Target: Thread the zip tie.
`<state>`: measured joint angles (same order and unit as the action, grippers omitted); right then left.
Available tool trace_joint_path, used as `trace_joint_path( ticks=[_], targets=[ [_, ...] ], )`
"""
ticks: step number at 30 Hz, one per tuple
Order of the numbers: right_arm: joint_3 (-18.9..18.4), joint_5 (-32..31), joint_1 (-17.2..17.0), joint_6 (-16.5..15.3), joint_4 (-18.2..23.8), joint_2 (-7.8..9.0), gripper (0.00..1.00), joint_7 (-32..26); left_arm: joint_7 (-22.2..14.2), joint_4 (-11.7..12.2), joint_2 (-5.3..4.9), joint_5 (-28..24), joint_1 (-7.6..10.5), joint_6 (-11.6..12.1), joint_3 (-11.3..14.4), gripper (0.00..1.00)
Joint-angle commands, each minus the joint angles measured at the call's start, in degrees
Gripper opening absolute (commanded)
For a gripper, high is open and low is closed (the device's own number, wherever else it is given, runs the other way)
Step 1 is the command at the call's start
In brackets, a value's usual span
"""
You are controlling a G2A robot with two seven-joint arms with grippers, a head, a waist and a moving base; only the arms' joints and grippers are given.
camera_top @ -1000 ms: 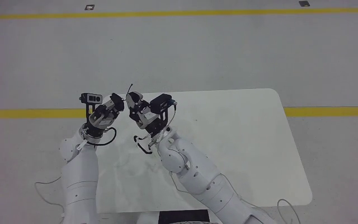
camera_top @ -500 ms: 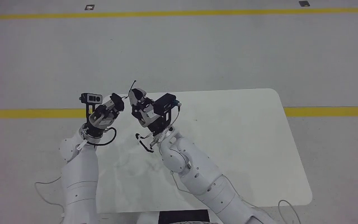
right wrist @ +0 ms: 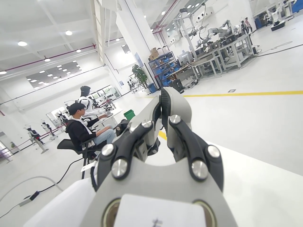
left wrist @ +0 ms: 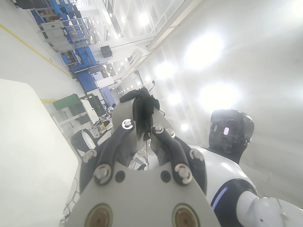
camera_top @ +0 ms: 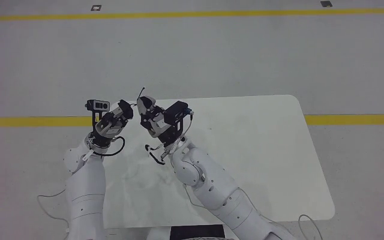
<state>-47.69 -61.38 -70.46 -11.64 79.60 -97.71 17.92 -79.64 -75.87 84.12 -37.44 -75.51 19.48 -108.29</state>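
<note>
Both arms are raised over the far left corner of the white table (camera_top: 252, 150), their grippers tip to tip. My left gripper (camera_top: 126, 110) (left wrist: 139, 100) is shut, and a thin black zip tie (left wrist: 153, 83) sticks out past its tips. Right beside it, my right gripper (camera_top: 143, 103) (right wrist: 162, 93) is shut on the same zip tie (right wrist: 162, 79), whose thin tail rises beyond its fingertips. From above, the zip tie (camera_top: 140, 93) shows as a short black line above the two grippers. The stretch of tie between the fingers is hidden.
The table's left edge (camera_top: 103, 180) runs under the left arm. A yellow floor line (camera_top: 342, 119) passes behind the table. The table's right half is bare white surface (camera_top: 282, 180).
The right gripper and the tie's tail shifted slightly up and to the right, then came back a little. The left arm has stayed where it was.
</note>
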Motion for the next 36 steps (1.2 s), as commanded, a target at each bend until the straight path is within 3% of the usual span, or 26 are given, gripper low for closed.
trace_joint_path(
  ticks=[1, 2, 3, 4, 5, 15, 19, 23, 26, 27, 36],
  targets=[
    [0.01, 0.06, 0.04, -0.05, 0.00, 0.01, 0.00, -0.26, 0.42, -0.07, -0.01, 0.02, -0.04, -0.10, 0.07, 0.00],
    [0.00, 0.11, 0.05, -0.06, 0.03, 0.02, 0.04, -0.37, 1.86, -0.87, -0.07, 0.15, -0.32, -0.53, 0.59, 0.00],
    [0.00, 0.15, 0.03, -0.04, 0.05, 0.02, 0.33, -0.42, 2.47, -1.43, -0.14, 0.15, -0.61, -0.66, 0.88, 0.00],
    [0.00, 0.17, 0.01, 0.02, 0.08, 0.02, 0.47, -0.46, 2.89, -1.86, -0.23, 0.07, -0.88, -0.73, 1.11, 0.00],
    [-0.01, 0.20, -0.03, 0.12, 0.13, 0.02, 1.00, -0.44, 3.31, -2.26, -0.37, -0.09, -1.17, -0.79, 1.36, 0.00],
    [-0.94, -2.24, -0.86, 1.35, 1.35, 0.42, 1.00, 1.47, 5.44, -3.54, -1.55, -2.26, -2.01, -1.71, 2.57, 0.00],
    [-1.76, -6.96, -1.26, 3.04, 1.63, 0.86, 1.00, 4.78, 7.35, -4.72, -1.93, -6.88, -2.61, -7.55, 3.11, 0.00],
    [-2.13, -12.42, -1.16, 5.43, 0.88, 1.21, 1.00, 7.76, 9.96, -7.16, -2.29, -12.85, -3.79, -17.68, 3.53, 0.00],
    [-1.87, -15.33, -0.49, 6.91, -0.29, 1.24, 1.00, 8.85, 12.89, -8.93, -2.54, -15.70, -5.01, -23.31, 3.85, 0.00],
    [-1.77, -16.06, -0.13, 7.72, -0.94, 1.20, 1.00, 8.56, 13.70, -9.78, -2.67, -15.53, -5.28, -24.15, 3.89, 0.00],
    [-1.73, -16.15, -0.03, 7.95, -1.04, 1.18, 1.00, 8.52, 14.23, -9.59, -2.66, -15.71, -5.33, -24.37, 3.96, 0.00]
  ],
)
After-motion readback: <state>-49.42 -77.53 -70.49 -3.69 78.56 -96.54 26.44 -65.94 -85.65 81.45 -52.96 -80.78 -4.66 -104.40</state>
